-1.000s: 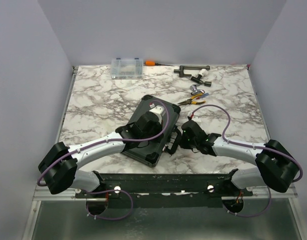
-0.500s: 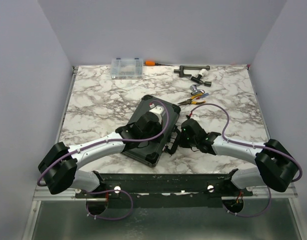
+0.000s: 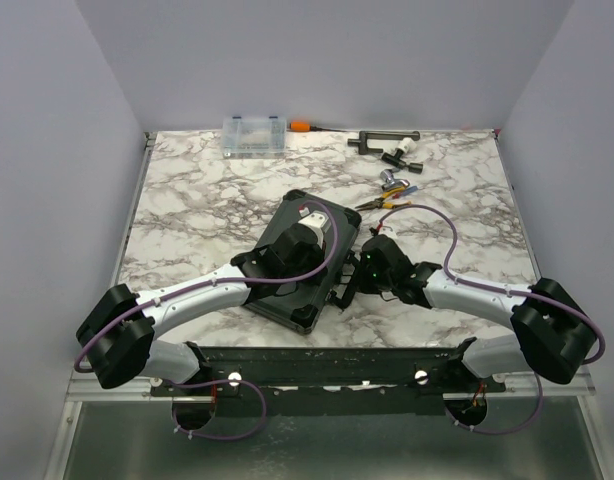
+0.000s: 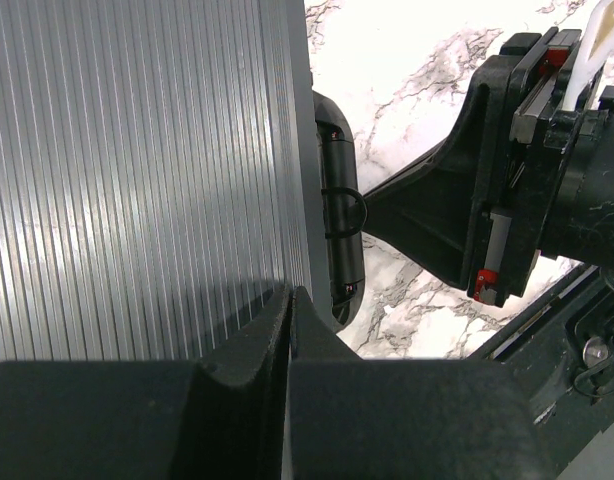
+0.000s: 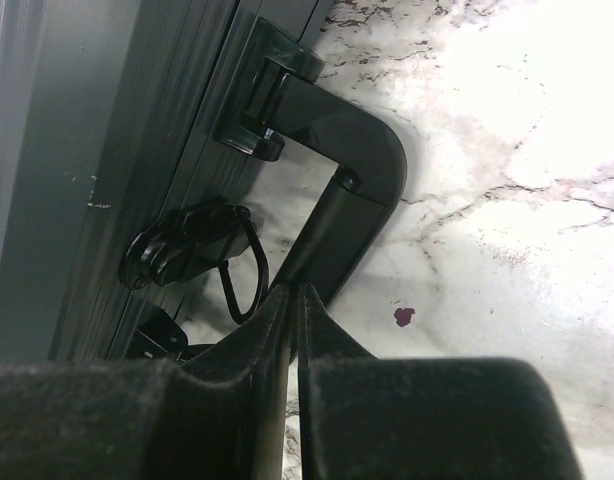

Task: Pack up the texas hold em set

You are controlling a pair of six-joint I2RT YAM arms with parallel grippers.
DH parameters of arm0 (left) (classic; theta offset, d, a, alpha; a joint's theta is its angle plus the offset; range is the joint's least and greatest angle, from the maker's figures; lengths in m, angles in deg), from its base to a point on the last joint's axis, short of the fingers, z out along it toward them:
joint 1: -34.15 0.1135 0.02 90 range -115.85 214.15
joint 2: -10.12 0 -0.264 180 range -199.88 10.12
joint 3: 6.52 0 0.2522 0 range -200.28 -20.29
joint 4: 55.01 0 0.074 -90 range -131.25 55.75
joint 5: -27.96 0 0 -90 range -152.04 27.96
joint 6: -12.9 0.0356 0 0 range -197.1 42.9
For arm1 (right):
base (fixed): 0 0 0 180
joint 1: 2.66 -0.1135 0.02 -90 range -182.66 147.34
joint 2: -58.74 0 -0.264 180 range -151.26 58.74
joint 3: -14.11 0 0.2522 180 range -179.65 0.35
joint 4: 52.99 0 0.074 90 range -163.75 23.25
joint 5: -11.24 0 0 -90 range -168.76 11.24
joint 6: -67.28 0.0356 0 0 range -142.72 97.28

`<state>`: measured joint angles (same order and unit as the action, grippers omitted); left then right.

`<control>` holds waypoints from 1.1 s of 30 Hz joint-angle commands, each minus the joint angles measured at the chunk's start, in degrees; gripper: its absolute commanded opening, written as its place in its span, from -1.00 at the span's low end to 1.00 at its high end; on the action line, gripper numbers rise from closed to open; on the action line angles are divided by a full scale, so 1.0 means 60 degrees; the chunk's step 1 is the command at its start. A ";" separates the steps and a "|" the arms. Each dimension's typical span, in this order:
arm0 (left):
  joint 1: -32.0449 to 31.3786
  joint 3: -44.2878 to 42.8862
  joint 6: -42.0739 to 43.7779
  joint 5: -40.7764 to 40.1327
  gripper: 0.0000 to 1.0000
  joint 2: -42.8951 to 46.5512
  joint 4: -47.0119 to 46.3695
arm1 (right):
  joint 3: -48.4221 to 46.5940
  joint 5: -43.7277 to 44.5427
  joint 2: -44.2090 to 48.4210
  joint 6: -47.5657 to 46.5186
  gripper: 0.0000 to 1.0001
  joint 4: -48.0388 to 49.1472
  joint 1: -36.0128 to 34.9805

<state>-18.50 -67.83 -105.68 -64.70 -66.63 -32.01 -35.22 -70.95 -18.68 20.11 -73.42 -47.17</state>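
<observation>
Left gripper (image 4: 290,297): pressed together, over the case (image 4: 137,150) lid.
Right gripper (image 5: 295,292): nearly together, pinching nothing visible.
Risk: I miss the latch (image 5: 187,250) and shove the case.

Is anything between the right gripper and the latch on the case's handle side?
Yes, the handle bar. The right gripper has its closed tips at the handle, and the latch sits just beside it on the case edge. The pliers lie farther back.
</observation>
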 commanded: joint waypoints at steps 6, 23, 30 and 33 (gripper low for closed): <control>-0.0361 0.0601 -0.0155 0.0575 -1.00 -0.0494 0.1598 | -0.0564 -0.0154 -0.0387 -0.0101 -0.79 0.0302 0.0039; -0.0378 0.0615 -0.0210 0.0608 -1.00 -0.0736 0.1511 | -0.1781 -0.1134 -0.1098 -0.0068 -0.82 0.0588 0.0041; -0.0396 0.0593 -0.0230 0.0652 -1.00 -0.0829 0.1477 | -0.1597 -0.2166 -0.0649 0.0362 -0.82 0.0670 0.0036; -0.0432 0.0708 -0.0316 0.0568 -1.00 -0.0867 0.1464 | -0.1476 -0.2568 -0.0511 0.0580 -0.82 0.0810 0.0039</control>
<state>-18.76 -67.77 -105.81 -65.16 -67.31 -32.19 -43.73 -74.86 -24.19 19.92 -72.99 -45.36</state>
